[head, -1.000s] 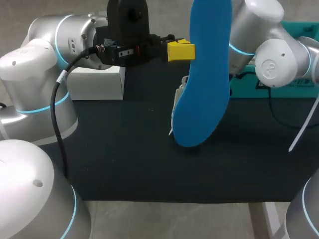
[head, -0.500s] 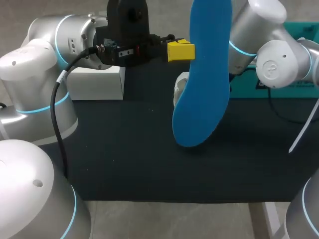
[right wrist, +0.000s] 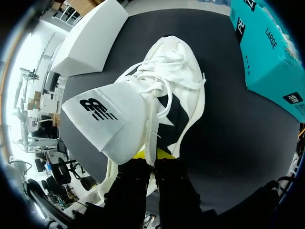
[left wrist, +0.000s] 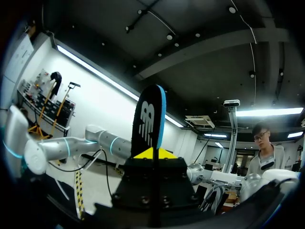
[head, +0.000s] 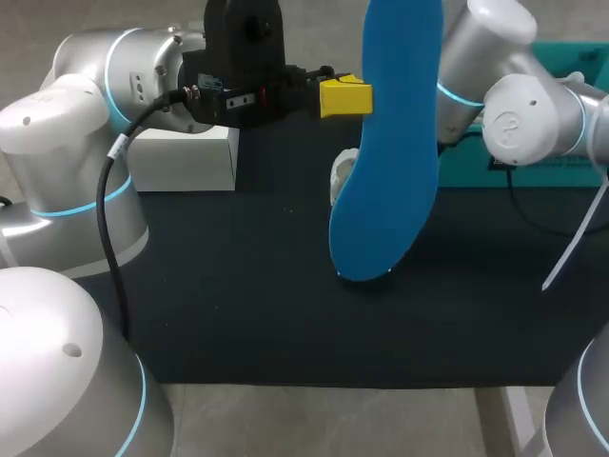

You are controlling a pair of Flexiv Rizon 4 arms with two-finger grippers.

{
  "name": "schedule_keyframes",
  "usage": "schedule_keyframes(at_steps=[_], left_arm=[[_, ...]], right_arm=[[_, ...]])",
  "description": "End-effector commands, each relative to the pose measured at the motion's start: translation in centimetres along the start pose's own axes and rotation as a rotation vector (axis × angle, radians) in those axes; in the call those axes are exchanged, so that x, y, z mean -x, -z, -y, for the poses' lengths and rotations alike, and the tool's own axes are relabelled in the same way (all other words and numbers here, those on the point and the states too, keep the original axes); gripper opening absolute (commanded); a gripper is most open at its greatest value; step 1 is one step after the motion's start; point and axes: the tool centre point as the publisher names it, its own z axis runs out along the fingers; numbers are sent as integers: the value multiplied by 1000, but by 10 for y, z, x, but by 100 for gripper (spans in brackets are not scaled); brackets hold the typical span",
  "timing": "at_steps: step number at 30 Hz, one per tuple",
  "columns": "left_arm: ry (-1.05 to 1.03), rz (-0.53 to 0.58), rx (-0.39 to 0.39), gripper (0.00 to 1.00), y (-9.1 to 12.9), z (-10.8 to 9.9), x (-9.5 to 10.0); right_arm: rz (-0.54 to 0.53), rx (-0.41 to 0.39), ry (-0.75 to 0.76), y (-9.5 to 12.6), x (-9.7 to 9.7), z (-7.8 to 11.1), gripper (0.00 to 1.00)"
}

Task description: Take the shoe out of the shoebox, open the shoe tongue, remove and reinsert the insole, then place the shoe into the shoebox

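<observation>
The dark desk (head: 238, 305) carries a teal shoebox (head: 561, 157) at my right and a white box (head: 186, 157) at my left. The white shoe (right wrist: 171, 90) sits between them, near the shoebox, and in the head view it is largely hidden behind the blue insole (head: 385, 171). I cannot tell whether its sole rests flat on the desk.

The left gripper (head: 347, 98) is clenched on the insole's edge and holds it in the air over the desk. The right gripper (right wrist: 152, 153) is grasping the shoe tongue (right wrist: 107, 121), which is drawn back.

The step in hand looks like reinsertion. To do it well:
- Keep the tongue pulled back so the mouth stays wide.
- Tip the insole until its lower end leads, lined up with the shoe's length.
- Slide it toward the toe, clear of the loose laces (right wrist: 157, 90).
- Release only once the insole lies flat inside the shoe.

The insole's long axis stands nearly upright, with its broader rounded end pointing down at the desk. The shoe's long axis runs away from the right gripper, apparently toe-first toward the gap between the two boxes.
</observation>
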Motion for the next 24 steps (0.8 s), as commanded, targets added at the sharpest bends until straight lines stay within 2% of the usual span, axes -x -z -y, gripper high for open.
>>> schedule_keyframes(at_steps=[1,15,24], left_arm=[[0,-1,0,0,0,0,0],[0,-1,0,0,0,0,0],[0,-1,0,0,0,0,0]], right_arm=[[-12,-7,-9,-7,0,2,0],[-62,-39,-55,-27,10,16,0],[-72,-41,-17,-18,17,20,0]])
